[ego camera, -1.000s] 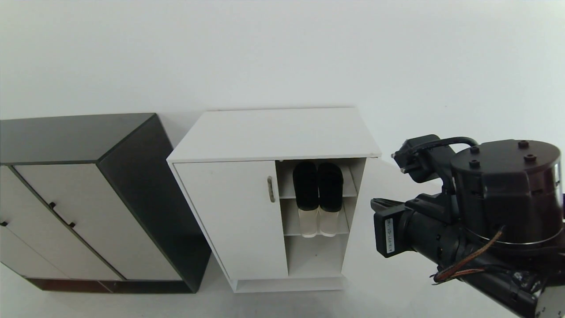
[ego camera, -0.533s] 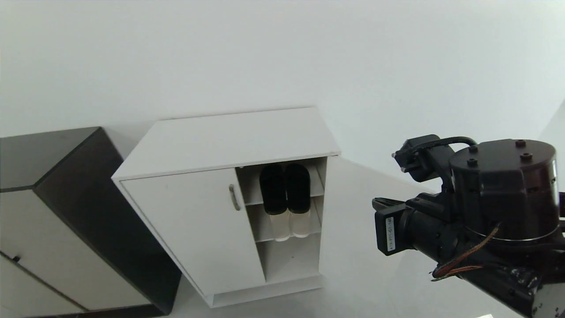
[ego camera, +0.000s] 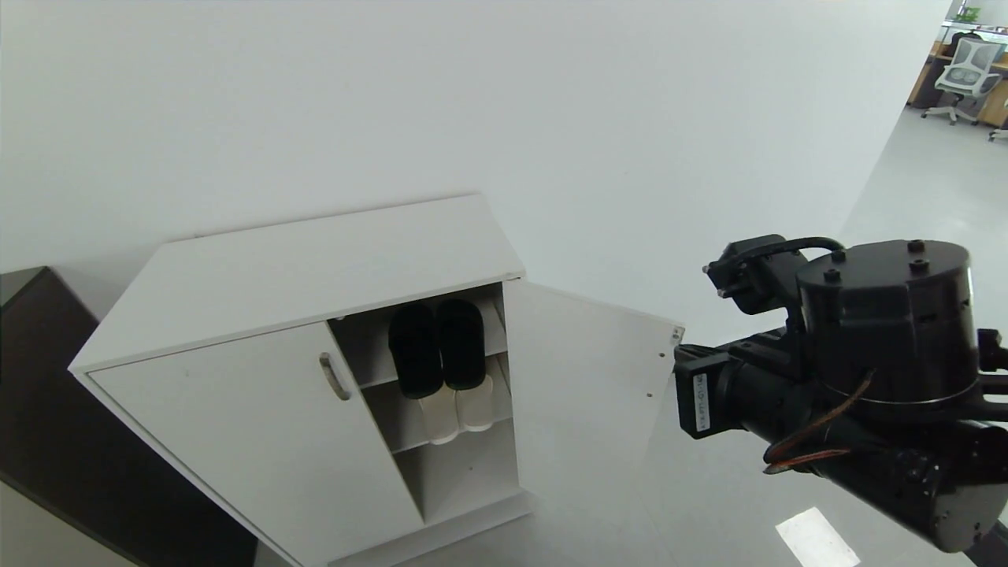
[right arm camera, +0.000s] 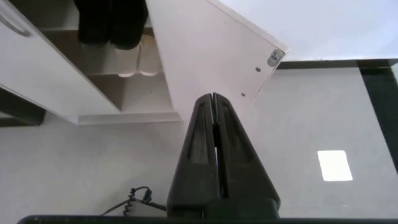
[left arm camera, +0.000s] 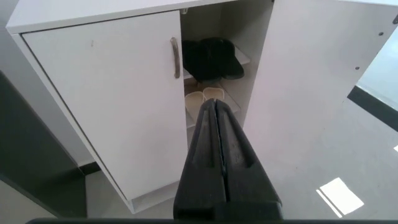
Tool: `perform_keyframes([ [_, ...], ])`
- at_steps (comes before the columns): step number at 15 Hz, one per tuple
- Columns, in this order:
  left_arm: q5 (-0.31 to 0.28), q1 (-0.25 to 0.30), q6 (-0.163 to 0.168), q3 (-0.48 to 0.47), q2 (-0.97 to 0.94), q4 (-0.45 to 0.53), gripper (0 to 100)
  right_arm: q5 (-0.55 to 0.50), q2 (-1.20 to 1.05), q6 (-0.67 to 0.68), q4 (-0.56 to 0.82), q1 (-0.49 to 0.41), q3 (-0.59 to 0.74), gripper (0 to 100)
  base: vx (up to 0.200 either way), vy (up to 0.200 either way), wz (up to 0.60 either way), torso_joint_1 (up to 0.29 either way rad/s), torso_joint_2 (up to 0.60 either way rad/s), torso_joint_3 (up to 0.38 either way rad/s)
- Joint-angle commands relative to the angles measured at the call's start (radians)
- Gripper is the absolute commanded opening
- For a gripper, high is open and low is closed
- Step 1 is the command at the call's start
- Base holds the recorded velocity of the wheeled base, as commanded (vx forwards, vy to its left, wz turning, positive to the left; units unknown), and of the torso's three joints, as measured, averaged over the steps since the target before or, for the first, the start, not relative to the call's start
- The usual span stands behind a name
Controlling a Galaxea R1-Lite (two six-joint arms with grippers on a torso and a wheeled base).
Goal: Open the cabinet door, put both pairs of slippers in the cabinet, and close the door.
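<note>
Head view, black slippers [ego camera: 435, 346], white slippers [ego camera: 459, 409] lengthwise into cabinet [ego camera: 315, 260], right gripper [right arm camera: 214, 99] clenched

Cabinet [ego camera: 315, 260], rt door [ego camera: 583, 378] open, one slipper pair [ego camera: 437, 346] on top shelf, other pair [ego camera: 458, 409] just below, 2nd cabinet [ego camera: 63, 441] left

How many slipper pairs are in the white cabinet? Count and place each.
2. The black slipper pair lies on the upper shelf of the white wooden cabinet; the pale white slipper pair on the shelf below. The shut door may hide more.
</note>
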Motion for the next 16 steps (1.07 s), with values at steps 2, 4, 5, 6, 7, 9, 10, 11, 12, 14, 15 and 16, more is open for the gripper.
perform_keyframes([
  [2,0.0,0.001,0.002,0.0,0.0,0.0,0,0.001,0.028,-0.016,-0.016,-0.07,-0.049,0,0.0,0.0,0.0,0.0,0.0,0.0],
  [4,0.0,0.001,0.005,0.0,0.0,0.0,0,0.003,0.041,-0.016,0.009,-0.113,-0.109,0,0.0,0.0,0.0,0.0,0.0,0.0],
  [5,-0.002,0.001,0.005,0.0,0.0,0.0,0,0.004,0.052,-0.013,0.027,-0.14,-0.148,0,0.0,0.0,0.0,0.0,0.0,0.0],
  [6,-0.002,0.001,0.005,0.0,0.0,0.0,0,0.006,0.06,-0.005,0.039,-0.159,-0.168,0,0.0,0.0,0.0,0.0,0.0,0.0],
  [7,-0.002,0.001,0.003,0.0,0.0,0.0,0,0.006,0.074,0.006,0.041,-0.179,-0.178,0,0.0,0.0,0.0,0.0,0.0,0.0],
  [9,-0.002,0.001,0.003,0.0,0.0,0.0,0,0.006,0.104,0.021,0.039,-0.215,-0.191,0,-0.1,0.0,0.0,0.001,0.0,-0.001],
  [10,0.0,0.001,0.003,0.0,0.0,0.0,0,0.006,0.118,0.033,0.036,-0.228,-0.2,0,-0.2,0.0,0.0,0.002,0.0,0.002],
  [11,-0.002,0.001,0.003,0.0,0.0,0.0,0,0.01,0.137,0.044,0.035,-0.238,-0.215,0,-0.2,0.0,0.0,0.007,0.0,-0.002],
  [12,0.0,0.001,0.003,0.0,0.0,0.0,0,0.024,0.152,0.052,0.033,-0.249,-0.226,0,-0.2,0.0,0.0,0.017,0.01,-0.002],
  [14,0.0,0.001,0.003,0.0,0.0,0.0,0,0.093,0.19,0.095,0.032,-0.281,-0.28,0,-0.2,0.0,0.0,-0.007,0.0,0.002],
  [15,0.0,0.001,0.003,0.0,0.0,0.0,0,0.101,0.204,0.108,0.032,-0.291,-0.298,0,0.0,0.0,0.0,0.0,0.0,0.0],
  [16,-0.002,0.001,0.005,0.0,0.0,0.0,0,0.112,0.239,0.128,0.021,-0.315,-0.321,0,0.0,0.0,0.0,0.0,0.0,0.0],
])
